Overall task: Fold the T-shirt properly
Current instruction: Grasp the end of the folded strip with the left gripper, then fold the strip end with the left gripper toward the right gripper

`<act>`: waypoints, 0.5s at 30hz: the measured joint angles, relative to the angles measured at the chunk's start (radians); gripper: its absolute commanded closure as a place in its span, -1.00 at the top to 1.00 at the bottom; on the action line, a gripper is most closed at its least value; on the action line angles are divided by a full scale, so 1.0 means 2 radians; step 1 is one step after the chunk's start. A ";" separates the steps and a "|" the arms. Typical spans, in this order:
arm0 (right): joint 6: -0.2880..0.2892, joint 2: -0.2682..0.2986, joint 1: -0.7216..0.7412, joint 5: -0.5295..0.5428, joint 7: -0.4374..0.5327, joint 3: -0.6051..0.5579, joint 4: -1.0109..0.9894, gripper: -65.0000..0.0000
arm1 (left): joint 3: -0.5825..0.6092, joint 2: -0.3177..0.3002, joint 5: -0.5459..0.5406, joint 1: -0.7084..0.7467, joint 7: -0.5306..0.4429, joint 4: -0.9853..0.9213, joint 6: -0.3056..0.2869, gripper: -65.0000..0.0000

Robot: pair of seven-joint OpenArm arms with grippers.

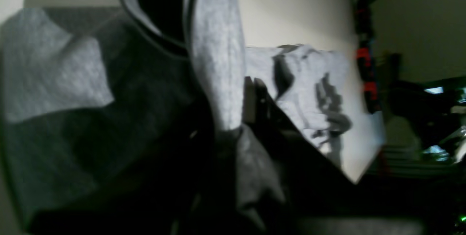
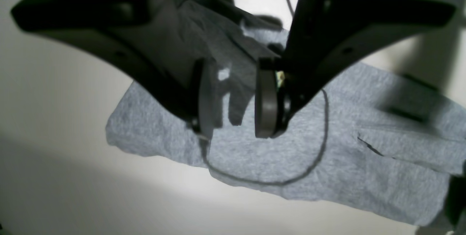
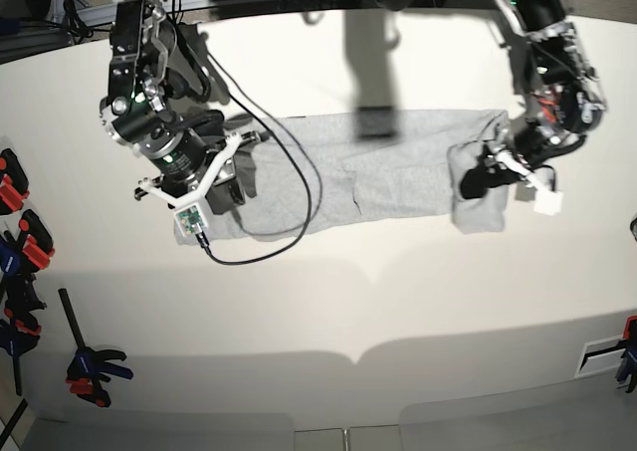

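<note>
The white desk (image 3: 318, 302) carries the grey T-shirt (image 3: 398, 177), folded into a long band across it. My left hand (image 3: 488, 177) grips one end, lifting it for the next fold; my right hand (image 2: 233, 100) hovers with jaws apart over the other end, gripping nothing.

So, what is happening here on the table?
Two robot arms are folding a grey T-shirt on a white table. The shirt lies as a long strip. The left claw is shut on one end, lifting a fold of cloth. The right claw is open just above the other end, holding nothing.
</note>
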 measured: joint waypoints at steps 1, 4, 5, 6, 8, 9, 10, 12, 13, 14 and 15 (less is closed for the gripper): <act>0.000 0.000 0.000 0.000 0.000 0.000 0.000 -0.41 | 0.000 0.009 0.000 0.002 0.011 0.000 0.000 -1.00; 0.000 0.000 0.000 0.000 -0.001 0.000 0.000 -0.41 | 0.000 0.026 0.001 0.004 0.022 0.000 0.000 -1.00; 0.000 0.000 0.000 0.000 -0.001 0.000 0.000 -0.41 | 0.000 0.027 0.001 0.003 0.022 0.000 0.000 -1.00; 0.000 0.000 0.000 0.000 -0.001 0.000 0.000 -0.41 | 0.000 0.027 0.000 0.003 0.022 0.000 0.000 -1.00; 0.000 0.000 0.000 0.000 -0.002 0.000 0.000 -0.41 | -0.001 0.025 0.000 0.002 0.022 0.000 0.000 -1.00; 0.000 0.000 0.000 0.000 -0.002 0.000 0.000 -0.41 | -0.002 0.025 0.000 0.002 0.022 0.000 0.000 -1.00; 0.000 0.000 0.000 0.000 -0.002 0.000 0.000 -0.41 | -0.002 0.025 0.000 0.002 0.022 0.000 0.000 -1.00; 0.000 0.000 0.000 0.000 -0.002 0.000 0.000 -0.41 | -0.002 0.026 0.000 0.002 0.022 0.000 0.000 -1.00; 0.000 0.000 0.000 0.000 -0.002 0.000 0.000 -0.41 | -0.002 0.026 0.000 0.002 0.022 0.000 0.000 -1.00; 0.000 0.000 0.000 0.000 -0.002 0.000 0.000 -0.41 | -0.002 0.025 0.000 0.002 0.022 0.000 0.000 -1.00; 0.000 0.000 0.000 0.000 -0.002 0.000 0.000 -0.41 | -0.002 0.025 0.000 0.002 0.022 0.000 0.000 -1.00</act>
